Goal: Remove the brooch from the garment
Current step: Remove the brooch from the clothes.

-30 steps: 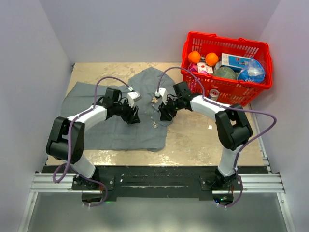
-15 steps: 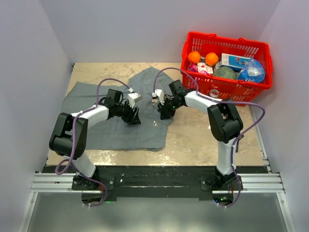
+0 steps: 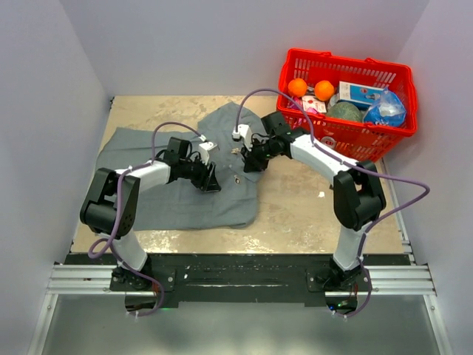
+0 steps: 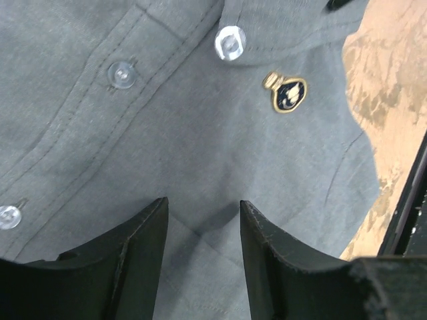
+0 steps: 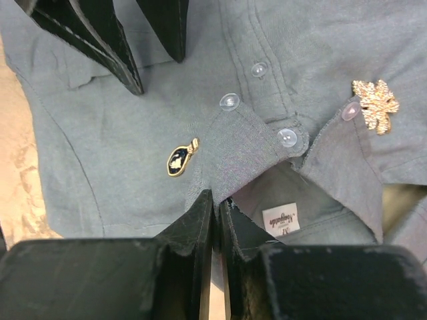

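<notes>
Shirt: grey, spread on the table, left of centre. The collar is at its right side, where the two grippers meet.
Oval brooch: dark face, gold rim. Pinned to the shirt front just beside the button placket, near the collar. It lies between the two grippers and neither touches it.
Leaf brooch: gold, pinned on the shirt front by the other collar flap, just beside a button. Apart from both grippers.
Left gripper: jaws about half apart, tips down on the shirt cloth beside the placket. A low crease of cloth runs between the tips and nothing is clamped. The oval brooch sits beyond the tips, off to one side.
Right gripper: jaws nearly together with only a slit between them. The edge of one collar flap is pinched in that slit. The flap is turned open, and the neck label shows beside it.
Buttons: small, clear-white, in a row down the placket. One is near the oval brooch.
Basket: red, at the far right of the table, just clear of the shirt. It holds two oranges and some packets.
Arms: both reach inward over the shirt, wrists near each other.
</notes>
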